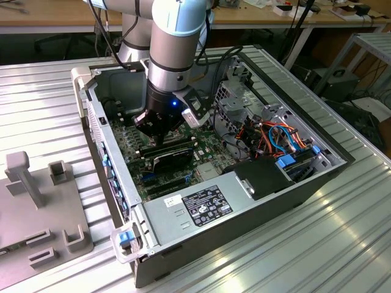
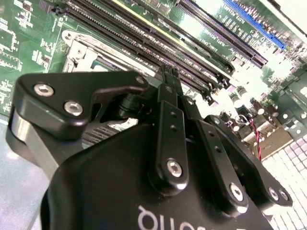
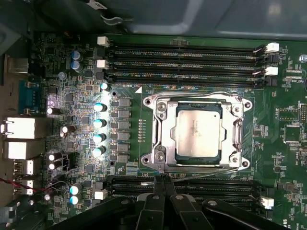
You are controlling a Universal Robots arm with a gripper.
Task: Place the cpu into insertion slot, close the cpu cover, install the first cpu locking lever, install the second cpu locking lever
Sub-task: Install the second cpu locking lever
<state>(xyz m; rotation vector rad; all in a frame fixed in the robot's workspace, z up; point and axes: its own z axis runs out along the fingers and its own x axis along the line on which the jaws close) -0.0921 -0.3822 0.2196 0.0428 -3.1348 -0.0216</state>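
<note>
Two of the four steps look done: the cpu (image 3: 198,132) sits flat in the insertion slot (image 3: 169,162), silvery-grey face up, and the cpu cover (image 3: 160,125), a thin bright metal frame, lies closed around it with the chip showing through its square window. Judging by the wire levers (image 3: 192,94) running along the cover's edges, the locking stage is in hand, though I cannot tell whether either lever is already hooked. The tool (image 3: 163,178) hovers just beside the socket's near edge, over the black memory slots (image 3: 182,181), its fingers (image 2: 169,91) pressed together with nothing between them. Any lever work calls for a fine, low push with the closed tip, sideways under the retaining tab without scraping the green board (image 3: 86,96). In the exterior view the tool (image 1: 153,135) is deep inside the open computer case (image 1: 293,183) on the ribbed worktop (image 1: 342,244).
</note>
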